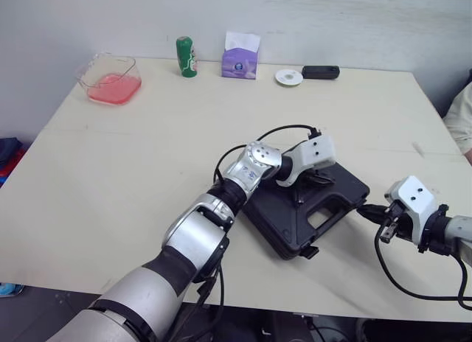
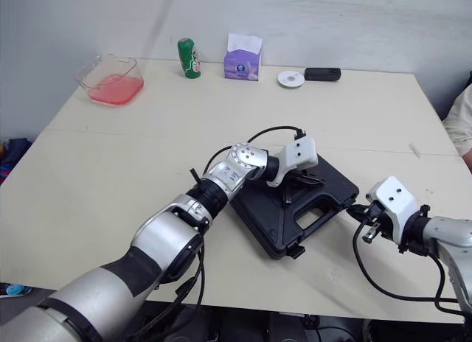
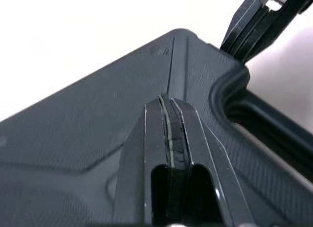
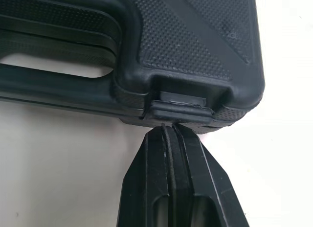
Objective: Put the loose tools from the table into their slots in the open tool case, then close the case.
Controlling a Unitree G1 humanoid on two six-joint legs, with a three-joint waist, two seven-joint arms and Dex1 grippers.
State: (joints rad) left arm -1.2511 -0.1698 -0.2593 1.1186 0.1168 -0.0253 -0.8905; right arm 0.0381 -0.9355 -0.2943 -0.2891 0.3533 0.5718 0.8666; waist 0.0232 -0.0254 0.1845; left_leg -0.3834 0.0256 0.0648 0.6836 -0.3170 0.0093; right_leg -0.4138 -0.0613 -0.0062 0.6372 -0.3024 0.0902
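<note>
The black tool case (image 1: 284, 213) lies shut on the table's near right part, handle side towards the front. My left gripper (image 1: 306, 181) is shut, its tips resting on the textured lid (image 3: 98, 119) near the handle cutout. My right gripper (image 1: 366, 209) is also shut, just off the case's right corner. In the right wrist view its tips (image 4: 171, 129) touch the edge right below a latch (image 4: 181, 109) on the case's front. The right gripper's fingers (image 3: 254, 21) also appear past the case corner in the left wrist view. No loose tools lie in sight.
Along the far edge stand a clear tub with pink contents (image 1: 110, 80), a green can (image 1: 186, 57), a purple tissue box (image 1: 240, 58), a white disc (image 1: 288, 77) and a black device (image 1: 320, 72). A person's sleeve (image 1: 461, 117) shows at the right edge.
</note>
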